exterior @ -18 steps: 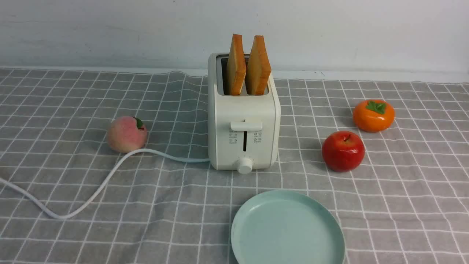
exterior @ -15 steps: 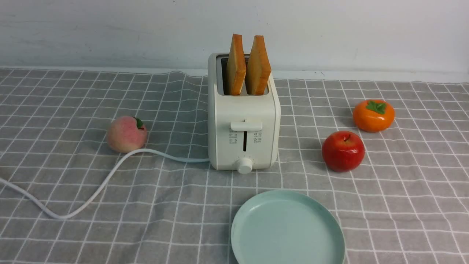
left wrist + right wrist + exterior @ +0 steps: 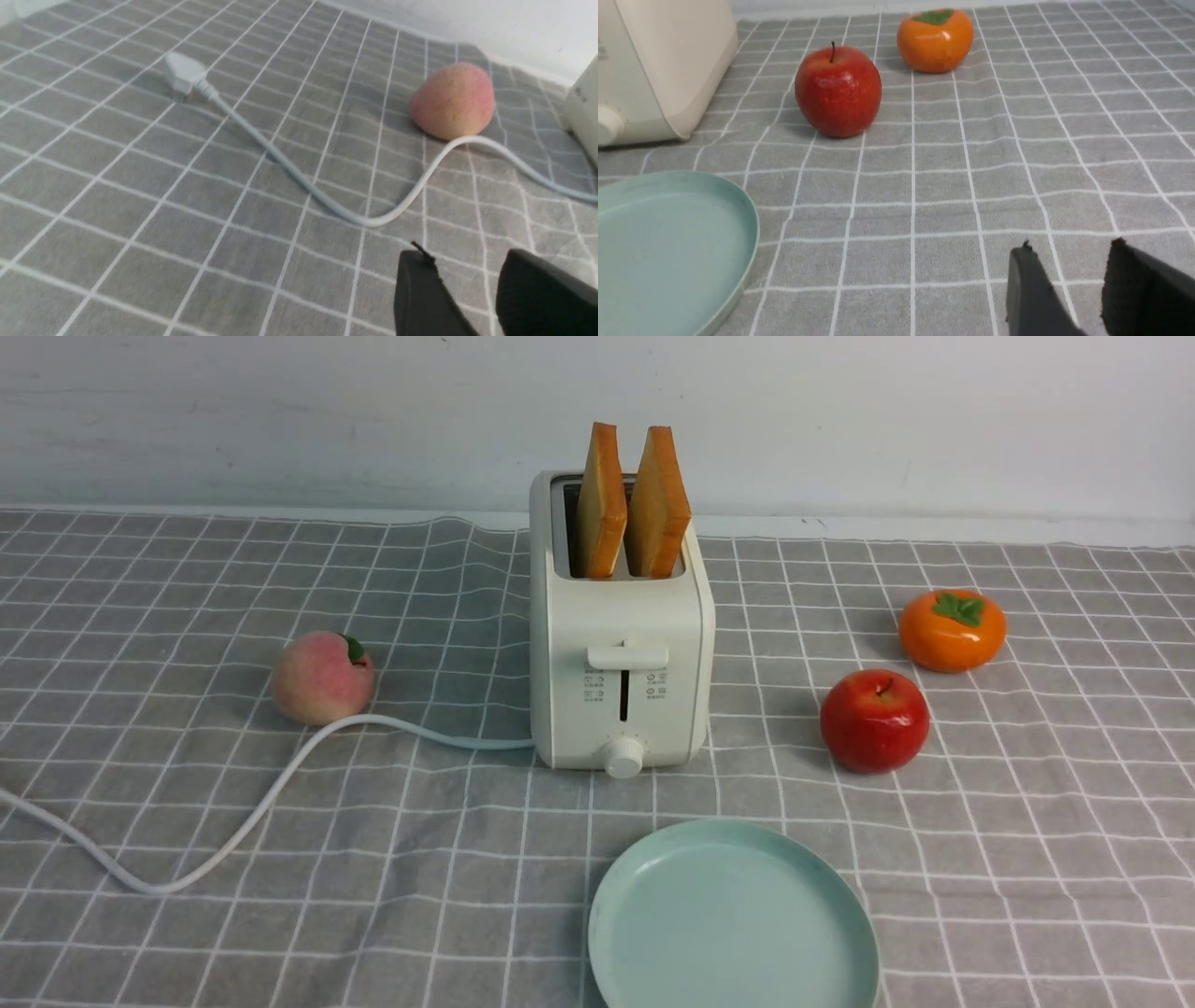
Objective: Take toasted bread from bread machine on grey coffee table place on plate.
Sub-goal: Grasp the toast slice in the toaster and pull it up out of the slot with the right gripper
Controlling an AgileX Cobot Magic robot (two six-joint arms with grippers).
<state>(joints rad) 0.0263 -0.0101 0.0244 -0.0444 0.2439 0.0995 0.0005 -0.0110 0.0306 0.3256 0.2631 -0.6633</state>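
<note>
Nothing is grasped yet; the left tool [image 3: 465, 255] and right tool [image 3: 1071, 246] are held spread and empty. The toasted bread [image 3: 658, 504], well ahead of and above them, must be reached next.

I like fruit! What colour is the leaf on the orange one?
The leaf is green, clearest in the right wrist view.

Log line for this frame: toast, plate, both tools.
toast slices: both upright in toaster | plate: bare, in front of toaster | left tool: open, empty | right tool: open, empty
</note>
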